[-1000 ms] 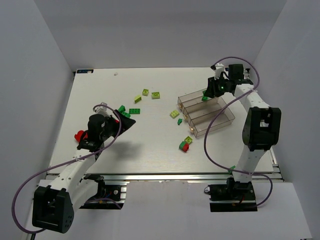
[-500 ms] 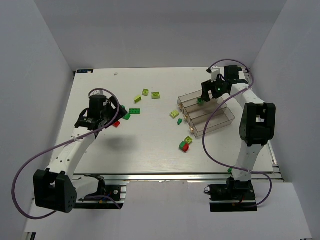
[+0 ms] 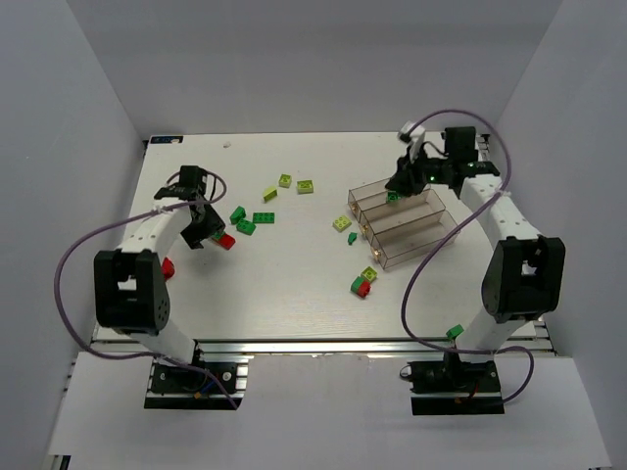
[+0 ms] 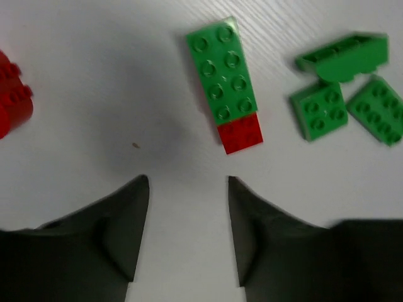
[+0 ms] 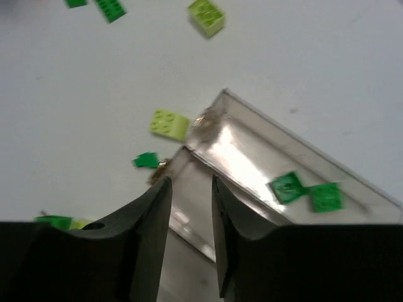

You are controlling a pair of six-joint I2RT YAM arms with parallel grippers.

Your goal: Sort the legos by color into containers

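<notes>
So the left arm (image 3: 157, 228) and right arm (image 3: 495, 206) are white links with chunky black joints, each trailing a loopy purple cable (image 3: 403, 289); fingers (image 4: 107, 233) are dark wedges.

Free table (image 3: 294, 264) between the bricks (image 3: 263, 218) left and tray (image 3: 419, 237) right

Standing here I can read nothing at all: the studs on the bricks (image 4: 221, 69) at the left are too blurred for lettering, and the clear bins (image 3: 413, 235) at the right carry no legible label or number.
</notes>
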